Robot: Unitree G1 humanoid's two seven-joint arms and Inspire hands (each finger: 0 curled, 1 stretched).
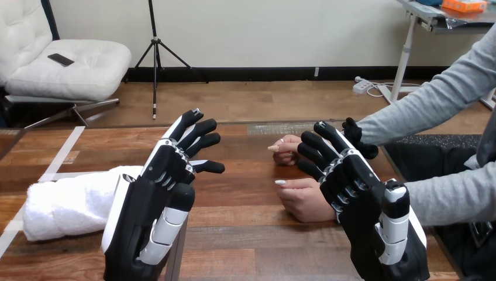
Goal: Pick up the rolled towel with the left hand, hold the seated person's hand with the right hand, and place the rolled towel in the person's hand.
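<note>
- By my reading the first step has not yet begun. The rolled towel (pixel 70 202) lies on the table (pixel 251 234), to the outer side of the left hand's fingers and lower than their tips, and nothing holds it.
- The left hand (pixel 161 181) is raised with its fingers straight and spread, and it is empty. Its fingertips point toward the far edge of the table, away from the towel.
- The right hand (pixel 362 193) is also raised, with its fingers spread and gripping nothing.
- The person's nearer hand (pixel 304 202) rests loosely curled on the table, just inward of the right hand's fingers. The person's farther hand (pixel 285 151) lies beside the right fingertips. I cannot tell whether any finger touches either hand, but none is curled round them.
- The next move likely calls for swinging the left fingers outward and down over the roll, then closing them round it.
- Nothing lies between the left fingers and the towel. The person's nearer hand is curled, so it may need to open before it can take the roll.
</note>
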